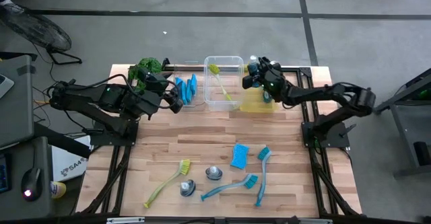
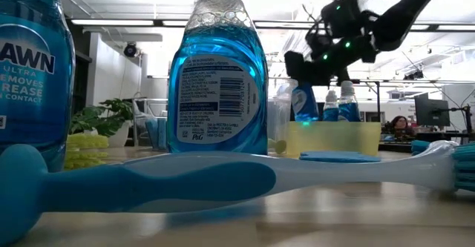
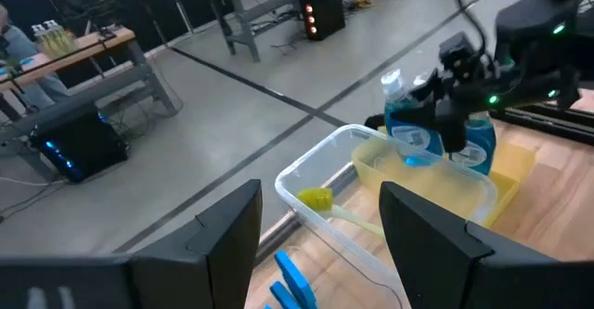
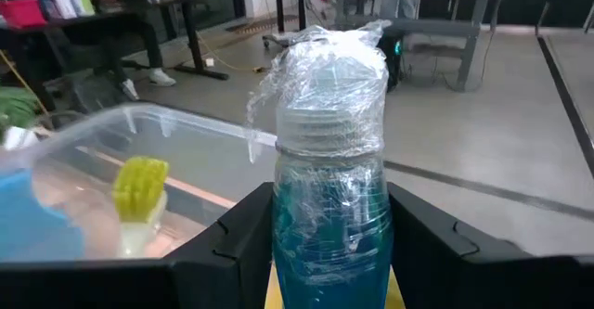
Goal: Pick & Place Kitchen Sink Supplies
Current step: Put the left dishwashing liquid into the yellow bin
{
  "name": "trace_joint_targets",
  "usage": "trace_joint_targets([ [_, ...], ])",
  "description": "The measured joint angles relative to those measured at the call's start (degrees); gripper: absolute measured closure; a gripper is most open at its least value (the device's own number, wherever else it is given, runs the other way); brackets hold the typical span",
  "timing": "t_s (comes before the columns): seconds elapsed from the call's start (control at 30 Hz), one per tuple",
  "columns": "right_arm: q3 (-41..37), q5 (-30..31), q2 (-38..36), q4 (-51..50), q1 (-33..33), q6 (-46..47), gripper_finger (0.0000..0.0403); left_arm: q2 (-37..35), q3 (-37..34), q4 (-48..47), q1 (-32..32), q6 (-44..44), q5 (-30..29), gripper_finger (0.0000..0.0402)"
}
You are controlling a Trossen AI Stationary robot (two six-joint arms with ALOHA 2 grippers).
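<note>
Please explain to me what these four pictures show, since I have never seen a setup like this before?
Two dark robot arms work at a wooden table. One camera looks down from above, one sits at table height, and one rides on each wrist. The right gripper holds a blue-liquid bottle with a plastic-wrapped cap over the yellow plastic bin, where other bottles already stand. The left gripper hangs open near the blue sponges at the back. The clear plastic bin holds a yellow-green brush. Near the front lie more brushes, a sponge and two bottles.
</note>
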Motion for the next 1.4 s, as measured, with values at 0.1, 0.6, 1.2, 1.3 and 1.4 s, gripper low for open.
trace_joint_targets([
  [0.1,1.2,-0.5,3.2,1.3,-1.3,-0.3,0.024,0.0,0.0,0.0,0.0,0.0,0.2,0.0188],
  [0.6,3.4,-1.7,6.0,-0.3,-6.6,-0.5,0.024,0.0,0.0,-0.2,0.0,0.0,0.7,0.0188],
  [1.2,3.3,-5.4,6.0,-0.8,-7.7,0.5,0.0209,0.0,0.0,-0.1,0.0,0.0,0.8,0.0188],
  [1.3,3.3,-5.4,6.0,-1.0,-7.7,0.5,0.0206,0.0,0.0,-0.1,0.0,0.0,0.8,0.0188],
  [1.4,3.3,-6.2,6.0,-1.1,-7.7,0.3,0.0205,0.0,0.0,-0.1,0.0,0.0,0.8,0.0188],
])
